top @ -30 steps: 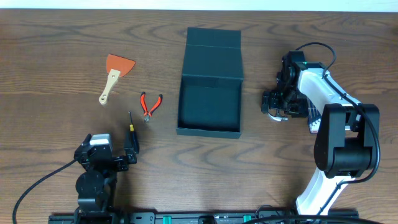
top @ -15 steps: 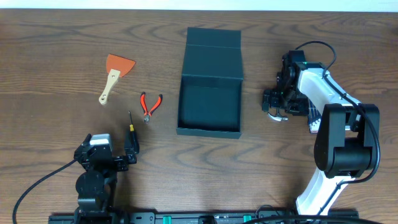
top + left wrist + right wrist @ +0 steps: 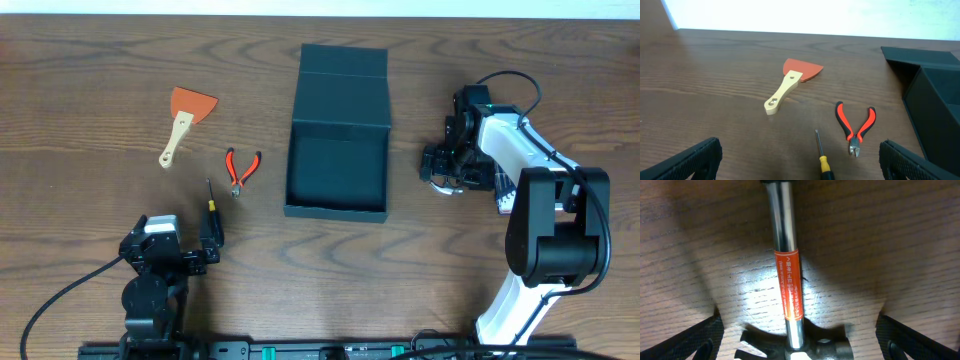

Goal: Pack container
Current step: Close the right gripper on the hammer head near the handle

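Plainly, the container (image 3: 336, 165) sat open near the middle of the wooden table (image 3: 80, 60), its flap lid laid back flat toward 12 o'clock and its dark inside facing up.

At about 9 o'clock from the container lay three hand tools, all apart from one another. Nearest was a pair of red-handled pliers (image 3: 241, 169), jaws pointing toward 6 o'clock. Farther out, toward 10 o'clock, lay a scraper (image 3: 184, 121) with an orange blade and a pale wooden handle, its handle slanting down toward 7 o'clock. At 7 o'clock from the pliers lay a slim screwdriver (image 3: 211, 199) with a yellow and black handle, its shaft pointing to 12 o'clock.

The left gripper (image 3: 210, 240) hovered low at roughly 8 o'clock from the container, just at 9 o'clock of the screwdriver's handle. Its fingers (image 3: 690, 162) were spread wide, with nothing between them.

The right gripper (image 3: 440, 172) was at 3 o'clock from the container, near it but not touching. It pointed down over a hammer (image 3: 787, 280) lying on the table, a chrome shaft with an orange label and a dark head. Its fingers (image 3: 685, 340) stood spread to either side of the shaft, well clear of it, gripping nothing.
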